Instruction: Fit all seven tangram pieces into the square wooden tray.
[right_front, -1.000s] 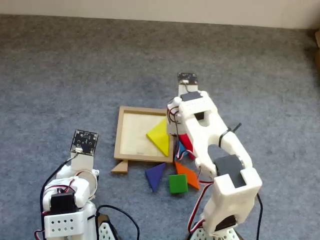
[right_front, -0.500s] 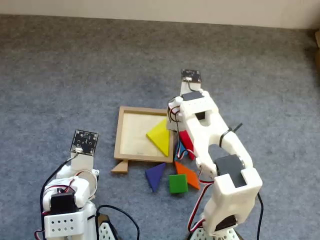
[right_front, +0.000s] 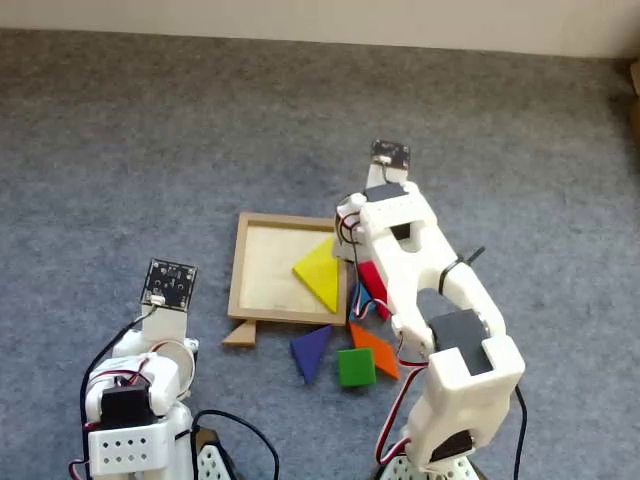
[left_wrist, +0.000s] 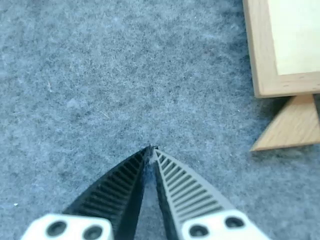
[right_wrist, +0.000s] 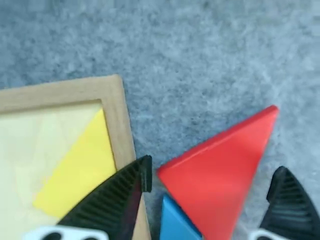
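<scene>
Carpet (right_wrist: 200, 45); red triangle (right_wrist: 222, 160) within spread claw (right_wrist: 214, 176)

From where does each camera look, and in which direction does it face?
High view: fixed overhead, looking down on the tray, left arm and right arm.
Left wrist view: on the left arm, facing down at the carpet; the shut left gripper shows, a wooden triangle beyond.
Right wrist view: on the right arm, facing down; open right gripper over the red triangle.
Shared: both wrist views show the tray's rim.
</scene>
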